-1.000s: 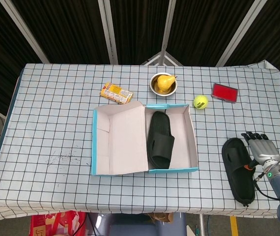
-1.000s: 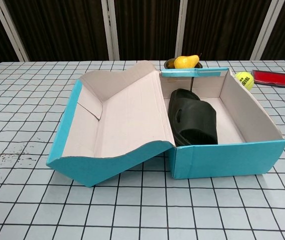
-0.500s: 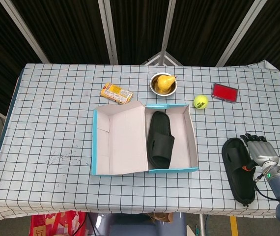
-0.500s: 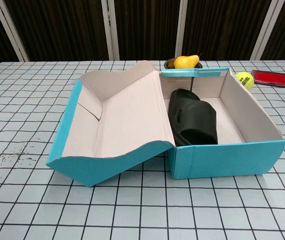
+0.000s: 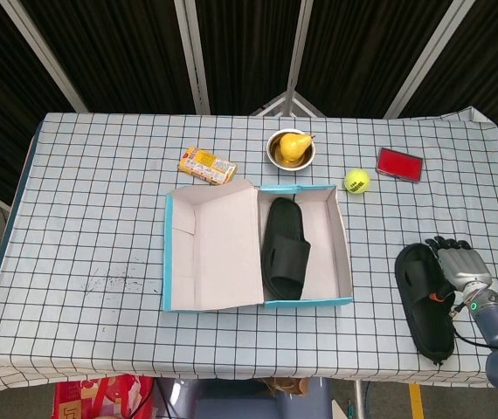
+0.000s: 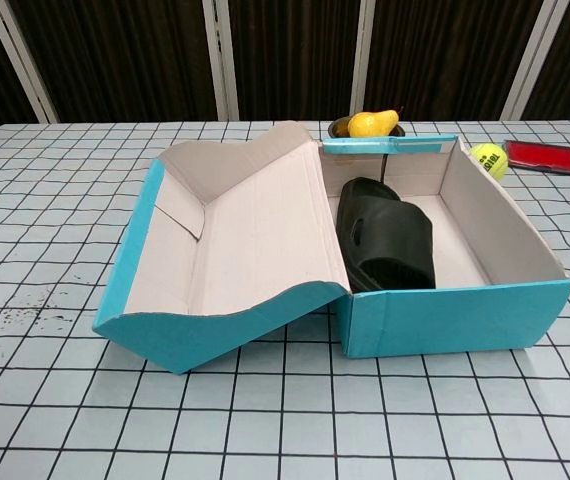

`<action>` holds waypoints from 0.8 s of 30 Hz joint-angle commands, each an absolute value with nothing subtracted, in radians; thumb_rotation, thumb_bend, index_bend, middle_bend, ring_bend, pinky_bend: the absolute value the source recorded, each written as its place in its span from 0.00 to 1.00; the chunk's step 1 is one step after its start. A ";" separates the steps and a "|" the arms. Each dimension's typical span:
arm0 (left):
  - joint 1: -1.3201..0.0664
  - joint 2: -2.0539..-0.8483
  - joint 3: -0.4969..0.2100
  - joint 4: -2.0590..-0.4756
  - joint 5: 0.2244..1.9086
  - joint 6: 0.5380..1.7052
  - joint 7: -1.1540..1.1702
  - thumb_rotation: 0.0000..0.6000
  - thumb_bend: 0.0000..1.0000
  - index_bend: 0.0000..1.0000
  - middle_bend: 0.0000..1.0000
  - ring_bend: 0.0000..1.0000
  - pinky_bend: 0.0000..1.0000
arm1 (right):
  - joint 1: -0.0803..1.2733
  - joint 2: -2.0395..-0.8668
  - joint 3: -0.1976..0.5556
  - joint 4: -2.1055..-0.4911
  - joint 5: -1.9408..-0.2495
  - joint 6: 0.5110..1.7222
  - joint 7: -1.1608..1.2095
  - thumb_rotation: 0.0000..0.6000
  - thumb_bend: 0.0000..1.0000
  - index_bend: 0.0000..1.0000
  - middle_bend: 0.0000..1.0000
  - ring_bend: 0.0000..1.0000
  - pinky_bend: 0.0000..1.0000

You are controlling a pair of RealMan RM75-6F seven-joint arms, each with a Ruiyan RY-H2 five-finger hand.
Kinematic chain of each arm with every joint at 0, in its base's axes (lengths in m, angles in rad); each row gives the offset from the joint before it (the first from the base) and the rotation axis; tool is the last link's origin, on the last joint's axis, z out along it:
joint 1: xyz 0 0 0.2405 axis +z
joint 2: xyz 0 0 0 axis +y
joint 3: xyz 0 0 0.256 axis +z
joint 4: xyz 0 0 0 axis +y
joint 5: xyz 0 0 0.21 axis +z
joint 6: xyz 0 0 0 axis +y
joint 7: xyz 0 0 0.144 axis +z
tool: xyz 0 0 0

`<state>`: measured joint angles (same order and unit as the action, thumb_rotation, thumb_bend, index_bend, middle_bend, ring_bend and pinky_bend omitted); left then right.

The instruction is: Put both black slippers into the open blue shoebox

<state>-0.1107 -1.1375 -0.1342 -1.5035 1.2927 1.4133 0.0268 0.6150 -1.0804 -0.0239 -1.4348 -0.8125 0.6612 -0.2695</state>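
Resting against the right side of the loose black slipper (image 5: 424, 299) near the bench's (image 5: 100, 218) front-right corner, right robot hand (image 5: 461, 271): grip not discernible. Lying inside the open blue shoebox (image 5: 304, 301) at mid-bench, second slipper (image 5: 285, 247). Out of sight, left robot hand.

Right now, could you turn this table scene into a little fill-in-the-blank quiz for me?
1. One black slipper lies inside the blue ____.
2. The other slipper lies on the table beside the robot's ____ hand.
3. The bowl holds a yellow ____.
4. The tennis ball sits next to a flat ____ case.

Missing words: shoebox; right; pear; red
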 commanded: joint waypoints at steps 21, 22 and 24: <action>-0.121 -1.146 -0.128 -1.509 1.293 1.399 0.049 1.00 0.38 0.03 0.00 0.00 0.07 | 0.614 -1.086 -0.031 -1.370 -0.855 0.616 -0.224 1.00 0.13 0.16 0.17 0.00 0.00; -0.121 -1.146 -0.128 -1.509 1.294 1.399 0.048 1.00 0.38 0.03 0.00 0.00 0.07 | 0.615 -1.086 -0.030 -1.370 -0.856 0.615 -0.223 1.00 0.13 0.16 0.18 0.00 0.00; -0.121 -1.145 -0.128 -1.510 1.295 1.399 0.047 1.00 0.38 0.03 0.00 0.00 0.07 | 0.617 -1.087 -0.031 -1.370 -0.854 0.611 -0.223 1.00 0.12 0.17 0.18 0.00 0.00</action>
